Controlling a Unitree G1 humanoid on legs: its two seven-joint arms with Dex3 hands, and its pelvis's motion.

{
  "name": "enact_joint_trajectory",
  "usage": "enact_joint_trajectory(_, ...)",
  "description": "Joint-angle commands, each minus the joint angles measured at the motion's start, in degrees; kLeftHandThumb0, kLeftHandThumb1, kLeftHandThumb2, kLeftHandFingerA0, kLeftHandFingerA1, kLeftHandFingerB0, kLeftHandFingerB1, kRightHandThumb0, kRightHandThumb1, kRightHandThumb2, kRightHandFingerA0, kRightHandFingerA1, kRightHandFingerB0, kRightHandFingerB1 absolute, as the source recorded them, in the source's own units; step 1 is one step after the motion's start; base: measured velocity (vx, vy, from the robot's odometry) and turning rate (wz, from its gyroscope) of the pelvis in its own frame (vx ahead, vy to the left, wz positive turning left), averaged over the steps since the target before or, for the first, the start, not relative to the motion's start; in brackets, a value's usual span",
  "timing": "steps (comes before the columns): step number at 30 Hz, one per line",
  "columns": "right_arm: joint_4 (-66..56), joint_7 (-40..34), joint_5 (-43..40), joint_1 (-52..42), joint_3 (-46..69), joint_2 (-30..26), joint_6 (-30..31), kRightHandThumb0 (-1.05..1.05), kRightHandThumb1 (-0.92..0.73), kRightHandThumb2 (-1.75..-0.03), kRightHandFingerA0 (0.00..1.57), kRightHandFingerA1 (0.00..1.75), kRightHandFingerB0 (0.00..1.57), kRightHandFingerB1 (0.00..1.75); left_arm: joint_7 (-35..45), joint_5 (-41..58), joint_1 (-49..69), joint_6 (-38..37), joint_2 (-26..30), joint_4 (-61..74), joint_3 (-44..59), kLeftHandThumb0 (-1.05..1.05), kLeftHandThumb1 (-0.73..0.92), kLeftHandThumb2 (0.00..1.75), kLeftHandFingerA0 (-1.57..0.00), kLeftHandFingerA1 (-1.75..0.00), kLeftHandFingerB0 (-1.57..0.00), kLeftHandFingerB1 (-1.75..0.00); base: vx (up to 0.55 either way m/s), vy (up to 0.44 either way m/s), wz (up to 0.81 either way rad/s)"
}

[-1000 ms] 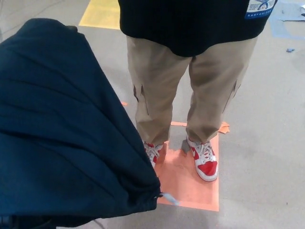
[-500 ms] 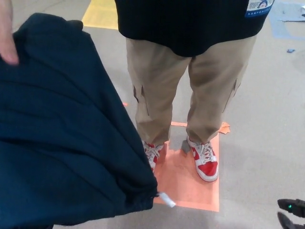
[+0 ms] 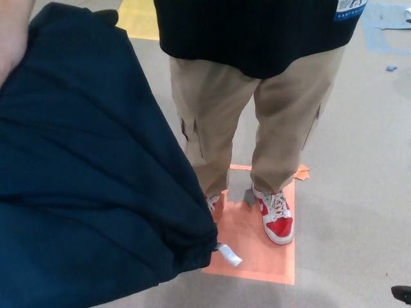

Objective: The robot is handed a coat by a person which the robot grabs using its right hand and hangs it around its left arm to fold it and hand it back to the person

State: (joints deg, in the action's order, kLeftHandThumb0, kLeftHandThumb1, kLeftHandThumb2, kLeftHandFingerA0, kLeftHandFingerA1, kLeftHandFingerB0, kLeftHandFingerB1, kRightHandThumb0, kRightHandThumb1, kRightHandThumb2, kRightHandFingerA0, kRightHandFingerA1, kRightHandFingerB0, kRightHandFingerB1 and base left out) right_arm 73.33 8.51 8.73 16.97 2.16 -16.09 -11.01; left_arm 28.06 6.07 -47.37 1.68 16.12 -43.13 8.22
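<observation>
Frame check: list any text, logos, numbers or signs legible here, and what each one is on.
Blue-and-white label on the person's black top: it carries lettering, too blurred and cropped to read.
White tag at the hem of the coat: no legible print.
Red-and-white shoes: no readable brand.
Nothing in this frame can be quoted.

Blue-white patch (image 3: 350,8) on person's black top (image 3: 257,32), cut by the upper edge: lettering too small to read. White tag (image 3: 229,255) at coat (image 3: 83,179) hem: nothing legible.
</observation>
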Motion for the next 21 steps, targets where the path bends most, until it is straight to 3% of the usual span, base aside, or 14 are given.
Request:
enact_joint_trajectory(1,0.86,-0.90,-0.07,-0.54,0.14,-1.18,-1.03,-0.36,-0.52,-1.09,0.00,0.49,0.00,0.47,-0.06,1.21,0.68,2.31,0.95,1.77,0.41,-0.75,0.85,0.66,-0.12,-0.28,-0.10,-0.26,0.00,0.000,0.00)
enact_joint_trajectory(5,1.02,-1.05,0.31,-0.51,-0.38,-1.36,-0.91,-0.36,-0.52,-1.09,0.00,0.49,0.00,0.47,0.08,1.22,0.63,2.30,0.98,1.64,0.46,-0.74,0.85,0.66,-0.11,-0.28,-0.11,-0.27,0.00,0.000,0.00)
enact_joint_trajectory(6,1.11,-0.49,-0.47,-0.43,0.27,-1.22,-0.51,-0.36,-0.52,-1.09,0.00,0.49,0.00,0.47,0.22,1.11,0.52,2.03,1.05,1.29,0.39,-0.74,0.66,1.02,-0.05,-0.41,-0.04,-0.36,0.00,0.000,0.00)
enact_joint_trajectory(7,1.14,-0.53,-0.58,-0.37,0.36,-1.20,-0.33,-0.36,-0.52,-1.09,0.00,0.49,0.00,0.47,0.29,0.93,0.40,1.81,1.13,1.14,0.25,-0.74,0.66,1.02,-0.05,-0.41,-0.04,-0.35,0.00,0.000,0.00)
enact_joint_trajectory(12,1.28,-0.91,0.01,-0.35,-0.17,-1.38,-0.38,-0.36,-0.51,-1.09,0.00,0.49,0.00,0.47,-0.20,0.81,0.60,2.21,1.04,1.66,0.20,-0.83,0.70,1.02,-0.04,-0.40,0.00,-0.37,0.00,0.000,0.00)
enact_joint_trajectory(16,1.24,-0.37,-0.33,-0.34,0.13,-1.43,-0.73,-0.36,-0.53,-1.10,0.00,0.49,0.00,0.47,-0.14,0.93,0.34,2.06,0.94,1.20,0.32,-0.77,0.67,1.01,-0.07,-0.42,-0.02,-0.39,0.00,0.000,0.00)
enact_joint_trajectory(17,1.25,-0.48,-0.29,-0.35,0.13,-1.46,-0.77,-0.35,-0.54,-1.10,0.00,0.48,0.00,0.47,-0.30,0.75,0.43,2.02,0.96,1.48,0.20,-0.85,0.70,1.00,-0.12,-0.43,-0.05,-0.39,0.00,0.000,0.00)
enact_joint_trajectory(18,1.30,-0.40,-0.23,-0.36,0.09,-1.48,-0.81,-0.35,-0.54,-1.11,0.00,0.48,0.00,0.47,-0.37,0.73,0.49,2.10,0.97,1.70,0.19,-0.73,0.85,0.66,-0.15,-0.29,-0.13,-0.28,0.00,0.000,0.00)
enact_joint_trajectory(19,1.38,-0.27,-0.16,-0.37,0.04,-1.53,-0.87,-0.35,-0.54,-1.11,0.00,0.48,0.00,0.47,-0.45,0.74,0.56,2.22,0.98,1.98,0.20,-0.73,0.85,0.66,-0.15,-0.29,-0.13,-0.28,0.00,0.000,0.00)
enact_joint_trajectory(20,1.39,-0.11,-0.60,-0.13,0.45,-1.50,-0.46,-0.35,-0.54,-1.10,0.00,0.48,0.00,0.47,-0.38,0.75,0.27,2.21,1.04,1.75,0.21,-0.79,0.67,1.01,-0.11,-0.44,-0.06,-0.40,0.00,0.000,0.00)
enact_joint_trajectory(21,1.41,-0.46,-0.26,-0.07,0.18,-1.56,-0.33,-0.35,-0.54,-1.10,0.00,0.48,0.00,0.47,-0.50,0.76,0.24,2.53,1.02,1.88,0.22,-0.74,0.84,0.66,-0.14,-0.28,-0.13,-0.27,0.00,0.000,0.00)
